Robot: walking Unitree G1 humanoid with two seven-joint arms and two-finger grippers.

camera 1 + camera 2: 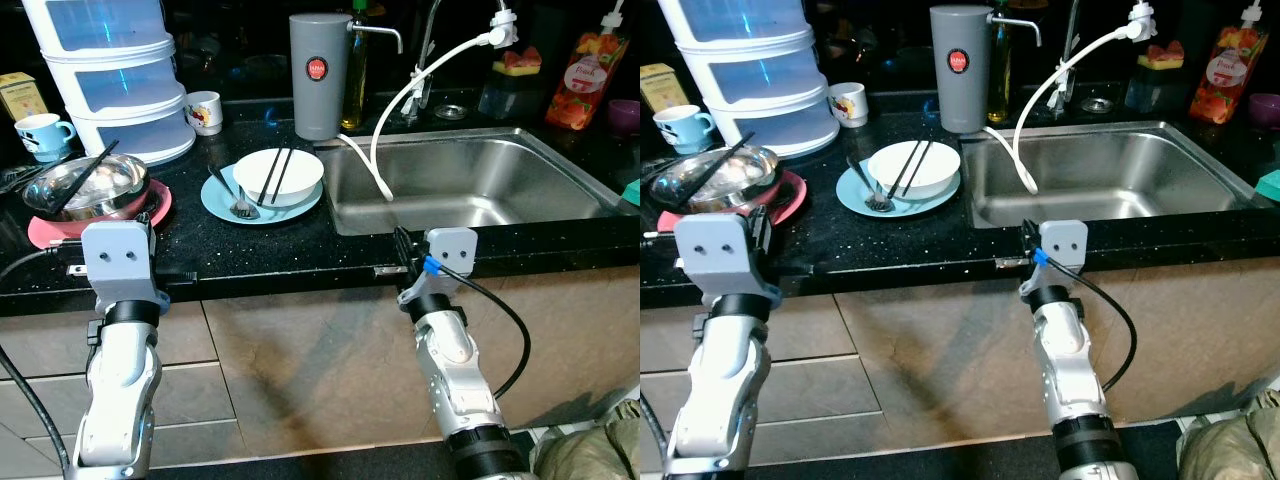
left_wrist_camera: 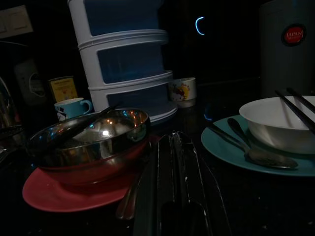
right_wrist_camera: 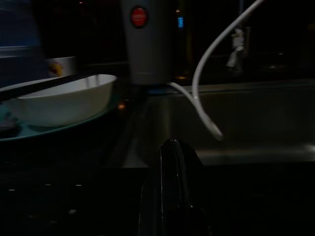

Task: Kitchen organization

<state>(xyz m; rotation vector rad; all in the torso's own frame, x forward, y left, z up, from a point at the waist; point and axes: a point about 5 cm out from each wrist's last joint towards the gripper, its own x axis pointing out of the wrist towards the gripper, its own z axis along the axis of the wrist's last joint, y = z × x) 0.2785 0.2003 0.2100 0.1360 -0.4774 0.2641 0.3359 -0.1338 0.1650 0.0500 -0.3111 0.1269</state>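
Dishes on the bench [image 1: 250,262] are all unsorted; judged progress: nothing put away yet. White bowl [image 1: 279,176] with black chopsticks [image 1: 277,172] laid across it sits on a teal plate [image 1: 222,201], a spoon [image 1: 233,196] beside the bowl on the same plate. This set lies ahead of both claws, between them. Steel bowl [image 1: 88,187], with dark chopsticks resting in it, stands on a red plate [image 1: 50,229] just ahead of the left claw [image 2: 172,167]. Sink [image 1: 470,180] ahead of the right claw [image 3: 170,162] holds no dishes; a white hose [image 1: 392,112] dangles into it.

Left claw: at bench edge, fingers pressed together, holding nothing. Right claw: at bench edge by the sink's front corner, fingers together, also holding nothing.

Further back: grey canister [image 1: 319,75], small mug [image 1: 204,112], blue cup [image 1: 42,134], stacked white drawers [image 1: 112,72].

Remaining, by judgement: both dish sets still need moving, presumably to the sink.
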